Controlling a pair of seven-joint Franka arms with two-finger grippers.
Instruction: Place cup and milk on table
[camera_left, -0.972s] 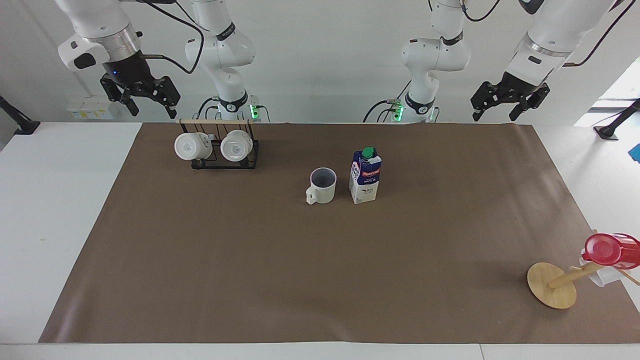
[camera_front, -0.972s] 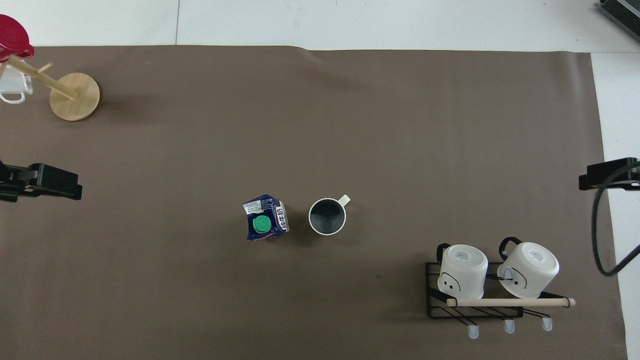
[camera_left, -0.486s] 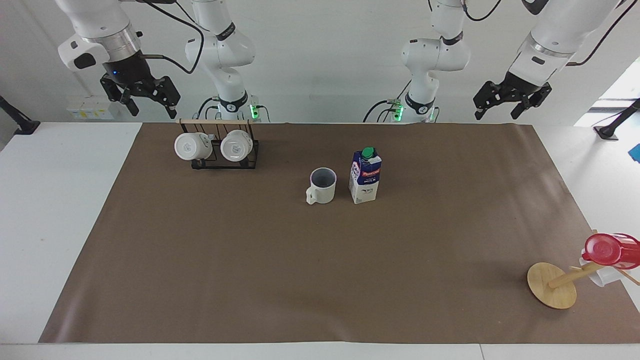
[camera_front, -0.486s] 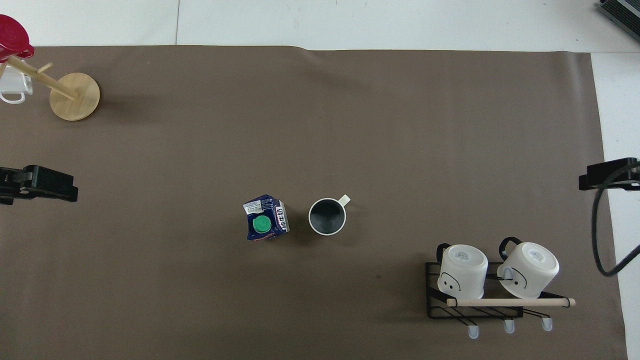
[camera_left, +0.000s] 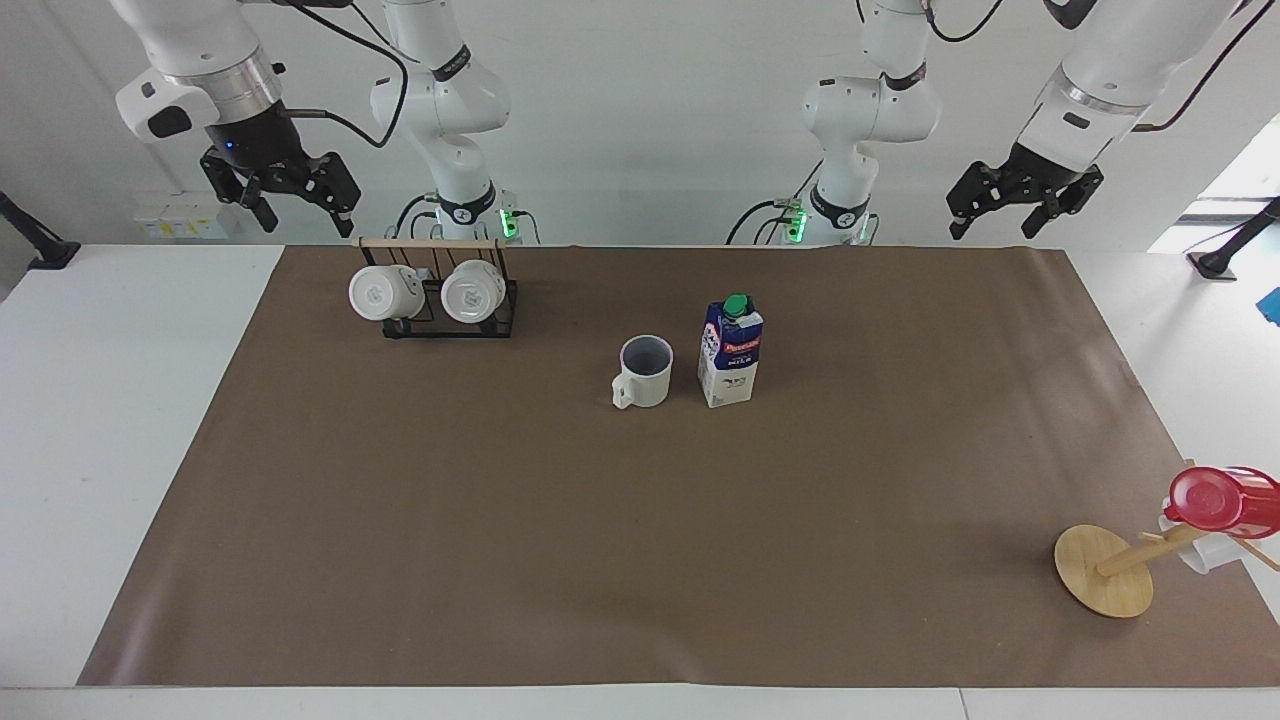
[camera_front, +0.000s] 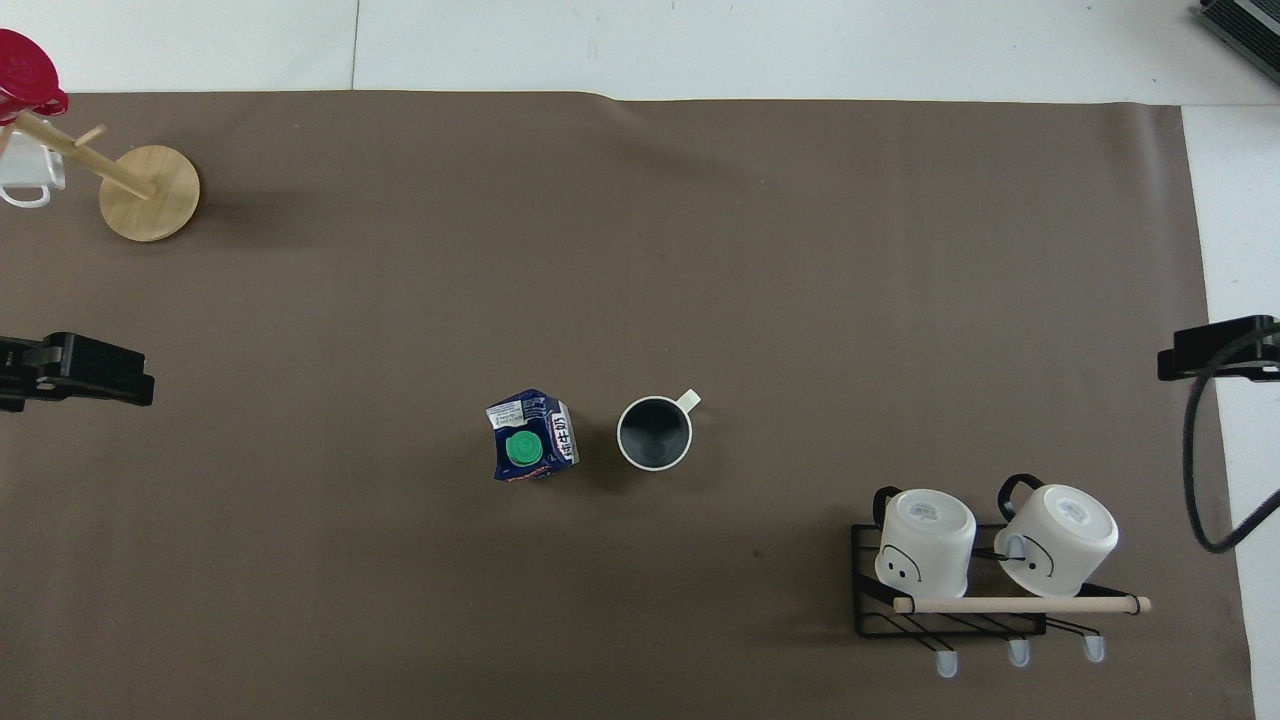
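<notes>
The cream-white ceramic mug with the dark grey inside (camera_left: 643, 371) stands upright near the middle of the large brown rectangular mat (camera_left: 500, 520) on the broad white tabletop (camera_left: 110, 400), its squarish handle turned away from the robots. Just beside it, toward the left arm's end, stands the tall dark-blue and white milk carton with a green screw cap (camera_left: 730, 352) — upright, apart from the mug.

The left gripper (camera_left: 1020, 205) hangs open and empty above the middle of the mat's short edge, at the left arm's end. The right gripper (camera_left: 285, 200) hangs open and empty over the middle of the table's right end, beside the black wire rack (camera_left: 445, 318) holding two white mugs (camera_left: 385, 292) with black handles and drawn faces.

Both items appear already placed, so the task looks complete. The risk from here is disturbance: an arm sweeping low across the middle could tip the tall carton against the mug — or the right arm could clip the rack.
</notes>
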